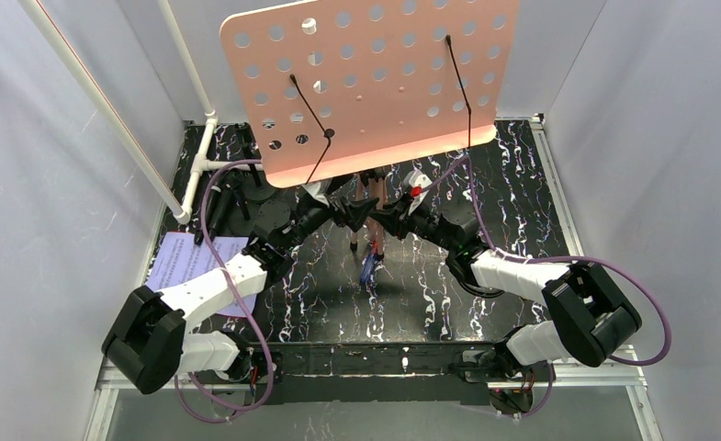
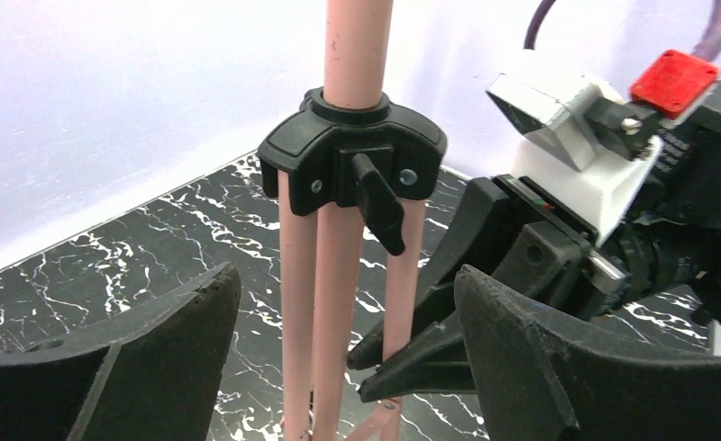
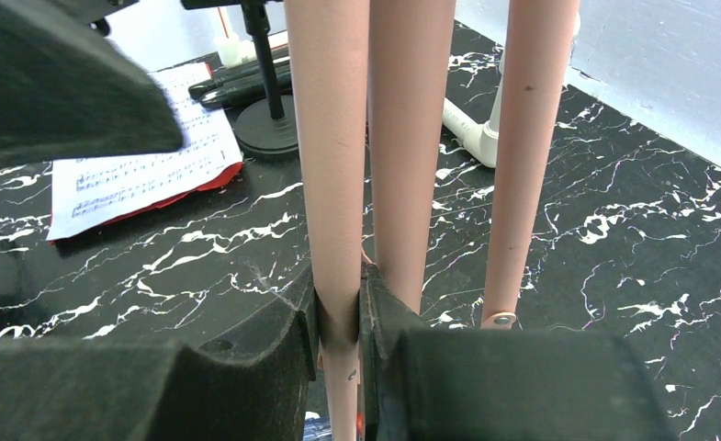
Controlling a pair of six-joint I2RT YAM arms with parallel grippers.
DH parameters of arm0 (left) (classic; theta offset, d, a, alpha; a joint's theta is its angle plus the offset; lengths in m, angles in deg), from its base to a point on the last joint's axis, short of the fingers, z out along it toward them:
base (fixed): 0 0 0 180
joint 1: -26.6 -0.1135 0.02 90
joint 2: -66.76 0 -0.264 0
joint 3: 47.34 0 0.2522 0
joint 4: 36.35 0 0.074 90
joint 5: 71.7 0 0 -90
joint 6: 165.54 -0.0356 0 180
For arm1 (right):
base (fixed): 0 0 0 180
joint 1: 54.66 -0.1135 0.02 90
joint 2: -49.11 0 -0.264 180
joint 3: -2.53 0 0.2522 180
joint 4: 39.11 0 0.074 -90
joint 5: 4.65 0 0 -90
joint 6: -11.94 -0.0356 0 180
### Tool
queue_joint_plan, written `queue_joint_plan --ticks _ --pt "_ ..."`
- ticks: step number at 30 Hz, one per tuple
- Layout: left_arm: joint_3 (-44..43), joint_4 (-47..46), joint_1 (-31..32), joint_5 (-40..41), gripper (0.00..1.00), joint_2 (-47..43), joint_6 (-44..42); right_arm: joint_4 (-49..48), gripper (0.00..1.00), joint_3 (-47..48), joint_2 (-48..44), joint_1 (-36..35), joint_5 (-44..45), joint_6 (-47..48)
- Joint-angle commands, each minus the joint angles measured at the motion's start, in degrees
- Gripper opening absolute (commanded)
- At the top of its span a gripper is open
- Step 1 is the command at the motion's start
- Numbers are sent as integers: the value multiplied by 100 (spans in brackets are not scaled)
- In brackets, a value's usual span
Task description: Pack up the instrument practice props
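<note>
- The pink sheet-music rack [image 1: 375, 83] stands upright at the middle of the black marbled counter [image 1: 338, 312]. Its hole-punched plate sits tilted high above both arms.
- Its three pink legs [image 2: 324, 303] are drawn close together. They hang from a black collar [image 2: 352, 152] with a wing knob on the post.
- The left hand [image 2: 343, 276] is spread wide, with one finger on each side of the legs and a clear gap to both.
- The right hand [image 3: 338, 312] is pressed together low on one leg, pinching it between its pads. The other two legs stand free just beside it.
- The red and white music sheets [image 3: 145, 170] lie flat on the counter's left side, near the left arm.
- Two black microphones [image 3: 242, 83] sit at the far edge of the sheets, by a round black base [image 3: 269, 133].
- A white pipe frame [image 1: 200, 156] rises at the far left corner.
</note>
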Motion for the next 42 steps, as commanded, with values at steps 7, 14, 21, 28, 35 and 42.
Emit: queue_joint_plan --ticks 7,14,21,28,35,42 --pt "-208 -817 30 633 75 635 -192 647 1 102 120 0 -18 34" --pt "-44 -737 29 456 42 403 -258 463 6 57 132 1 130 27" --pt "21 -430 30 432 46 166 -354 354 7 74 218 -4 156 -28" --pt "-106 -352 -9 611 20 459 -413 369 9 158 221 -2 204 19" --pt "-196 -352 -23 572 2 633 -418 256 20 213 212 1 489 52" --pt "-126 -352 -45 649 0 607 -425 20 52 317 271 0 830 58"
